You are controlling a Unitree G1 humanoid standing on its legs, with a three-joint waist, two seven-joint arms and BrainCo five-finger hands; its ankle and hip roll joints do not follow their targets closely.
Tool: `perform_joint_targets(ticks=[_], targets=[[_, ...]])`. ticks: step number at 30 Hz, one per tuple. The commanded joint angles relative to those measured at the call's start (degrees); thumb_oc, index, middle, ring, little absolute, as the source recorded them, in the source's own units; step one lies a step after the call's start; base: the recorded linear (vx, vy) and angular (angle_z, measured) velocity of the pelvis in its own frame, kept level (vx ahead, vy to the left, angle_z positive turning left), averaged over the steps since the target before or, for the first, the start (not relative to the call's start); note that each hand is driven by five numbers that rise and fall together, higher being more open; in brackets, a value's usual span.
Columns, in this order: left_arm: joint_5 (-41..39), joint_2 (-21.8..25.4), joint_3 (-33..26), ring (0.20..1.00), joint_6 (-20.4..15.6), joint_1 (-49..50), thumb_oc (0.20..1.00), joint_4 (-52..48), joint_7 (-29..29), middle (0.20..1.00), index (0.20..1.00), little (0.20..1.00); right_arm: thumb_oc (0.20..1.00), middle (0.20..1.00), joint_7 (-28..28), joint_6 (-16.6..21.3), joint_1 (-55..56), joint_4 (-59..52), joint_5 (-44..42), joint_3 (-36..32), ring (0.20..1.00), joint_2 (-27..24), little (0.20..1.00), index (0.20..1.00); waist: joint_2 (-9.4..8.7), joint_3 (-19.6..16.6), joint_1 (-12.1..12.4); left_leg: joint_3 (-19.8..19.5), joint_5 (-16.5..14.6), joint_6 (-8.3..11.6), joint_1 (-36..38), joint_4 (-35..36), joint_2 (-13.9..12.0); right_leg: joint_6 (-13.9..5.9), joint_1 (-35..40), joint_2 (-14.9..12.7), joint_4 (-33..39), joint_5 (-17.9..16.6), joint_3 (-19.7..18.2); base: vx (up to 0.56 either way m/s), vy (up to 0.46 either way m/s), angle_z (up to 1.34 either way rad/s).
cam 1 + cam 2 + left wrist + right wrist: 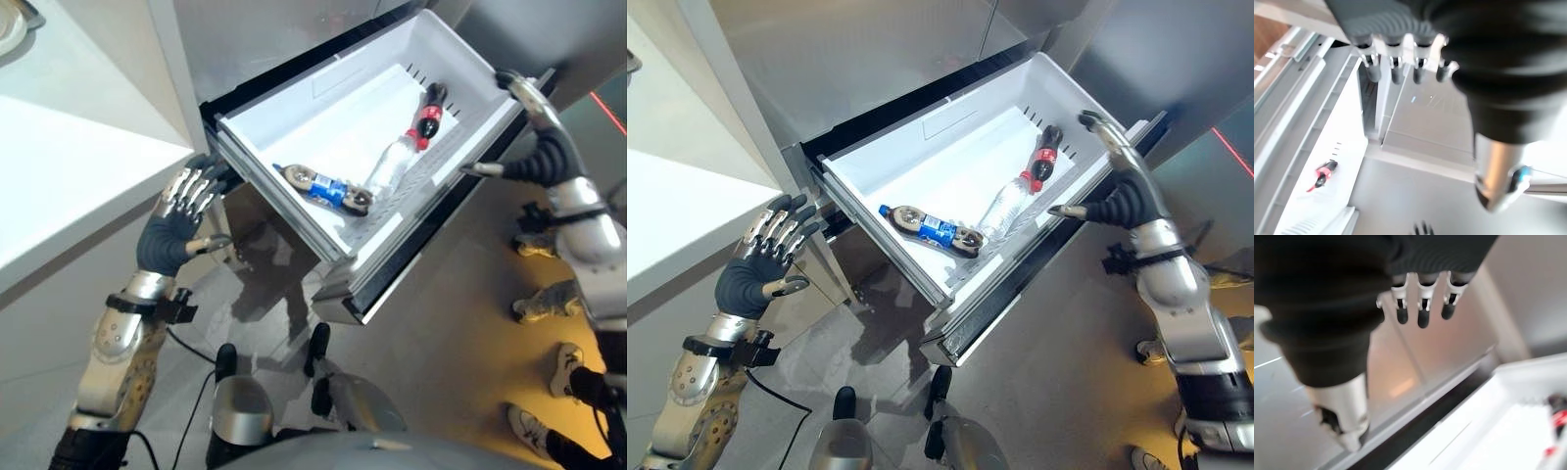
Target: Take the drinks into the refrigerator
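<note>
The fridge drawer (460, 147) is pulled far out, and three drinks lie in it. A bottle with a blue label (323, 186) lies near the front wall. A clear water bottle (392, 166) lies beside it, and a dark cola bottle with a red label (429, 113) lies past that one, nose to nose with it. So the drinks look put away already. What seems left is to push the drawer shut, since it hangs well out of the steel fridge front (872, 59).

The left hand (181, 220) is by the drawer's left back corner, fingers straight and spread, holding nothing. The right hand (1112, 191) is at the drawer's right edge, fingers straight and thumb sticking out, also holding nothing. It may be touching the rim, but that is hard to tell from here.

The two eye views show the whole drawer and all three bottles. The left wrist view shows the cola bottle (1325, 172) small in the drawer, past that hand's fingers. The right wrist view shows a corner of the white drawer and a bit of red label. A white counter (69, 166) is on the left, and a person's shoes (539, 304) are on the floor at the right.
</note>
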State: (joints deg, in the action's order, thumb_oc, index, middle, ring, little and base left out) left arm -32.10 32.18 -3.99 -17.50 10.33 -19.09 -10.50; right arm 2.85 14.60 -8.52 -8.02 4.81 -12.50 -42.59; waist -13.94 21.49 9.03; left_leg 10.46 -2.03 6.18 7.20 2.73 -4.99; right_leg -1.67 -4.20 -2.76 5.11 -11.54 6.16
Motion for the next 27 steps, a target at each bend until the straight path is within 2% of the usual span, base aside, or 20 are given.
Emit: perform_joint_targets(ticks=[1, 2, 5, 6, 8, 9, 10, 12, 13, 21, 27], targets=[[2.57, -1.38, -1.50, 1.000, -3.36, 2.71, 1.000, -3.91, -0.92, 1.000, 1.000, 1.000, 1.000, 1.000, 2.70, 3.23, 1.81, -1.08, -1.87, -3.78, 1.000, -0.21, 1.000, 1.000, 3.42, -7.02, -1.94, -4.36, -1.40, -6.86, -2.86, 1.93, 3.96, -4.89, 1.37, -1.83, -7.52, 8.16, 0.28, 0.04, 0.058, -0.12], [3.27, -2.13, -2.47, 1.000, -3.57, 3.24, 1.000, -3.77, -0.89, 1.000, 1.000, 1.000, 1.000, 1.000, 2.91, 3.40, 5.66, -0.66, -1.21, -5.79, 1.000, 2.20, 1.000, 1.000, 3.88, -7.63, -2.72, -4.03, -1.59, -6.93, -2.51, 2.00, 4.06, -5.02, 1.72, -1.99, -7.23, 8.10, -0.25, 0.02, 0.023, -0.11], [3.61, -2.82, -3.11, 1.000, -3.69, 4.02, 1.000, -3.79, -1.13, 1.000, 1.000, 1.000, 1.000, 1.000, 3.21, 3.44, 10.24, 0.11, -0.15, -7.90, 1.000, 4.65, 1.000, 1.000, 4.38, -8.47, -3.33, -3.85, -1.78, -6.96, -2.08, 2.11, 4.16, -5.14, 2.13, -2.19, -6.95, 8.14, -0.57, 0.03, 0.040, -0.09], [3.93, -3.49, -3.62, 1.000, -3.89, 4.31, 1.000, -3.67, -1.10, 1.000, 1.000, 1.000, 1.000, 1.000, 4.08, 3.28, 13.83, 2.72, 0.99, -8.71, 1.000, 7.20, 1.000, 1.000, 4.89, -8.91, -4.18, -3.72, -1.95, -6.99, -1.74, 2.16, 4.37, -5.25, 2.44, -2.41, -6.88, 8.15, -0.75, 0.02, 0.038, -0.07], [4.04, -3.76, -3.62, 1.000, -3.93, 4.71, 1.000, -3.60, -1.25, 1.000, 1.000, 1.000, 1.000, 1.000, 4.12, 3.11, 15.65, 3.38, 1.88, -8.91, 1.000, 8.15, 1.000, 1.000, 5.06, -9.27, -4.48, -3.77, -2.05, -7.01, -1.54, 2.18, 4.47, -5.29, 2.66, -2.46, -6.82, 8.20, -0.85, 0.03, 0.033, -0.06], [4.11, -4.07, -3.62, 1.000, -4.01, 4.63, 1.000, -3.48, -1.67, 1.000, 1.000, 1.000, 1.000, 1.000, 5.27, 2.15, 17.90, 8.87, 3.29, -8.39, 1.000, 9.82, 1.000, 1.000, 5.61, -9.62, -5.03, -3.67, -2.14, -7.01, -1.23, 2.22, 4.68, -5.30, 2.89, -2.64, -6.79, 8.24, -0.94, 0.03, 0.032, -0.05], [4.10, -4.03, -3.59, 1.000, -4.04, 4.71, 1.000, -3.45, -1.68, 1.000, 1.000, 1.000, 0.853, 0.853, 5.54, 2.38, 17.79, 9.28, 3.40, -8.19, 0.853, 9.76, 0.853, 0.853, 5.59, -9.68, -5.02, -3.67, -2.17, -7.02, -1.19, 2.22, 4.68, -5.31, 2.95, -2.63, -6.76, 8.26, -0.93, 0.02, 0.031, -0.04], [4.09, -4.46, -3.44, 1.000, -4.11, 4.76, 1.000, -3.32, -1.61, 1.000, 1.000, 1.000, 0.294, 0.294, 6.23, 2.05, 18.27, 11.79, 3.54, -7.39, 0.294, 11.42, 0.294, 0.294, 5.98, -9.90, -5.49, -3.50, -2.29, -7.01, -0.86, 2.25, 4.71, -5.33, 3.13, -2.77, -6.73, 8.23, -1.16, 0.02, 0.018, -0.04], [3.86, -4.81, -2.98, 1.000, -4.26, 4.49, 1.000, -3.14, -1.54, 1.000, 1.000, 1.000, 0.200, 0.200, 6.93, 1.85, 18.46, 14.83, 3.37, -6.30, 0.200, 12.39, 0.200, 0.200, 6.24, -10.02, -5.66, -3.48, -2.41, -7.05, -0.64, 2.27, 4.73, -5.30, 3.18, -2.85, -6.75, 8.22, -1.39, 0.01, 0.024, -0.04], [4.99, -4.96, -0.91, 1.000, -4.74, 2.28, 1.000, -1.90, -0.04, 1.000, 1.000, 1.000, 0.200, 0.200, 6.16, 0.72, 15.53, 24.12, 3.14, 3.21, 0.200, 15.74, 0.200, 0.200, 7.56, -9.55, -5.83, -2.92, -2.40, -7.18, 0.06, 2.26, 4.86, -5.27, 2.87, -2.96, -7.58, 8.12, -2.41, 0.00, 0.000, 0.00], [4.28, -5.00, 2.04, 1.000, -4.81, -0.10, 1.000, -2.23, 0.13, 1.000, 1.000, 1.000, 0.200, 0.200, 3.60, 0.65, 8.78, 27.59, 1.52, 12.73, 0.200, 16.68, 0.200, 0.200, 8.13, -9.25, -4.36, -3.57, -2.05, -6.88, 0.26, 2.27, 4.62, -5.08, 3.09, -3.08, -8.20, 8.47, -1.66, 0.00, -0.003, 0.01]])
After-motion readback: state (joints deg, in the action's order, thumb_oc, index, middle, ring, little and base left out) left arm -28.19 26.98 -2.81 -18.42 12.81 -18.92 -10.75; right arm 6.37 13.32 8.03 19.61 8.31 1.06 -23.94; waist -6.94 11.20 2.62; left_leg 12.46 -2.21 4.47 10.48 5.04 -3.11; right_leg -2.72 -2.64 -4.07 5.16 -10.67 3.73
